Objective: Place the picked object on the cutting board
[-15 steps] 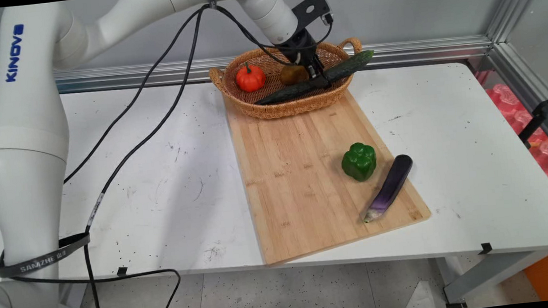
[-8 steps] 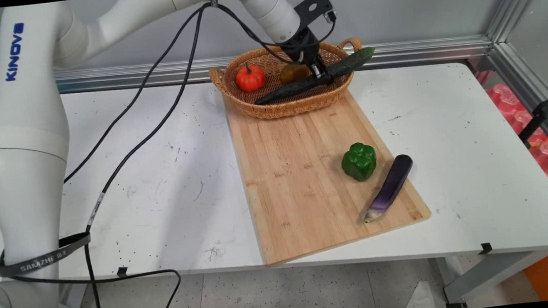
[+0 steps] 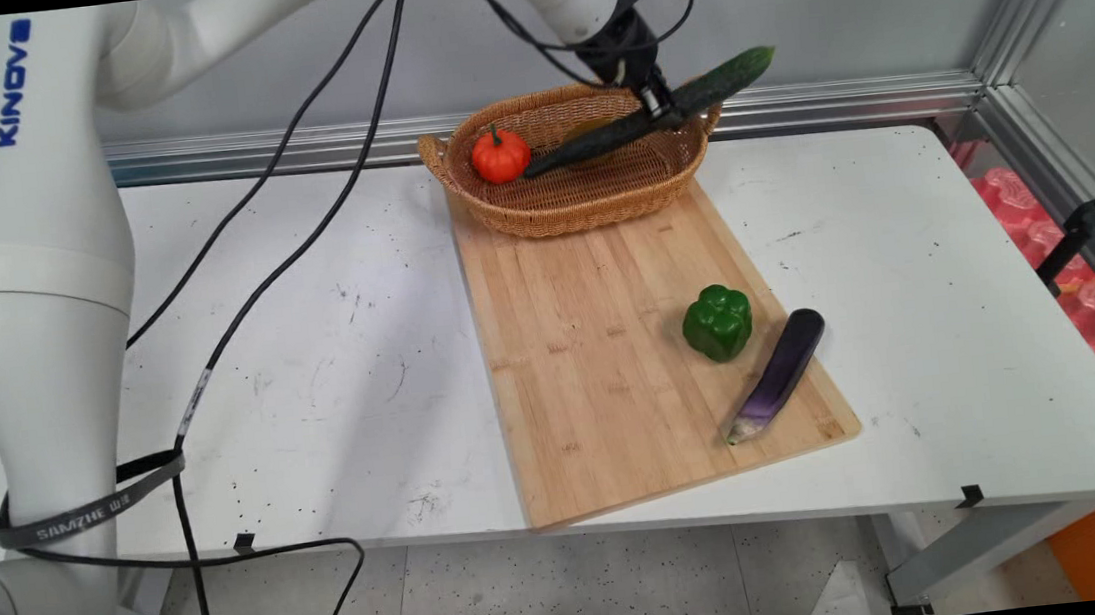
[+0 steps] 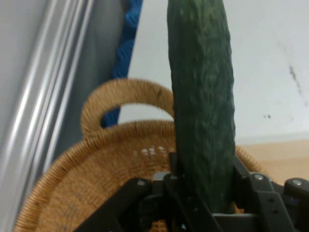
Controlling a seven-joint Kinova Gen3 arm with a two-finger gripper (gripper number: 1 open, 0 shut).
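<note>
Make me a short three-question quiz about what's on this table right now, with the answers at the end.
1. True or false: the gripper holds the cucumber clear above the basket.
2. Which vegetable sits inside the basket? A) green pepper B) small orange pumpkin C) eggplant
3. Fill in: the green pepper and eggplant lie on the wooden ______.

Key:
1. True; in the hand view the fingers clamp the cucumber over the basket.
2. B, the small orange pumpkin.
3. cutting board.
</note>
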